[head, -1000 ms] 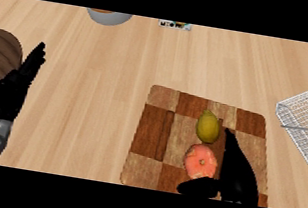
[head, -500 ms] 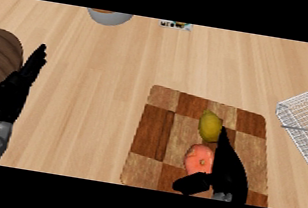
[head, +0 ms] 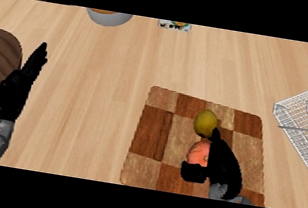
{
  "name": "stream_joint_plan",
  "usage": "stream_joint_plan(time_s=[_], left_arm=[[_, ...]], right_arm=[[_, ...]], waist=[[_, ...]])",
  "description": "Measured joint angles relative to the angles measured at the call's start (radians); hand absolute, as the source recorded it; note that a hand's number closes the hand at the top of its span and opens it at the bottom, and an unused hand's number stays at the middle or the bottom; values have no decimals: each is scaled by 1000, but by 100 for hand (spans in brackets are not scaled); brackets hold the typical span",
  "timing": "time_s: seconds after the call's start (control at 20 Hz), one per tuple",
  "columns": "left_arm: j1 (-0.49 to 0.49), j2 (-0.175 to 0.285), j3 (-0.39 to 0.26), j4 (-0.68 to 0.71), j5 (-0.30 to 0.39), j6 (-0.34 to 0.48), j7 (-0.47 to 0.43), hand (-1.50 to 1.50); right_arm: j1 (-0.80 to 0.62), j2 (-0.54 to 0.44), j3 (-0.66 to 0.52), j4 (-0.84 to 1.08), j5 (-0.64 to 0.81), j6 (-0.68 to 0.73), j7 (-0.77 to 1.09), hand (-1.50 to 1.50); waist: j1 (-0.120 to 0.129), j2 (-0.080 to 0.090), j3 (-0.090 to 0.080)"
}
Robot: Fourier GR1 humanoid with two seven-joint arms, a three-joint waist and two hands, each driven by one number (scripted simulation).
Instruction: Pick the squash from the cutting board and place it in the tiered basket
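Legible text: none. One candidate only: a small white item (head: 174,26) at the far edge of the counter (head: 118,70) carries coloured printed marks, possibly a label. They are too small to read, so no brand, number or sign can be recorded.

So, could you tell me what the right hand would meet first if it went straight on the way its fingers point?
Most likely the yellow squash on the cutting board: the right hand points its fingers at it, though its height above the board is unclear.
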Motion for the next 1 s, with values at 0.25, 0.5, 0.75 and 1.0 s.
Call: stream_joint_plan(time_s=[0.25,0.5,0.75,1.0], left_arm=[[-1,-6,16,4,-11,-5,-2,0],[-8,-10,31,-3,-19,-18,19,0],[-12,-20,37,12,-23,-30,2,0],[-30,-30,21,8,-32,-35,-3,0]], right_arm=[[-7,-8,14,3,46,28,-28,150],[-11,3,2,-26,13,2,-21,150],[-122,12,-65,26,44,-48,3,150],[-328,-11,-263,187,190,-100,3,150]], waist=[[-3,-1,1],[-3,2,5],[8,10,9],[43,27,8]])
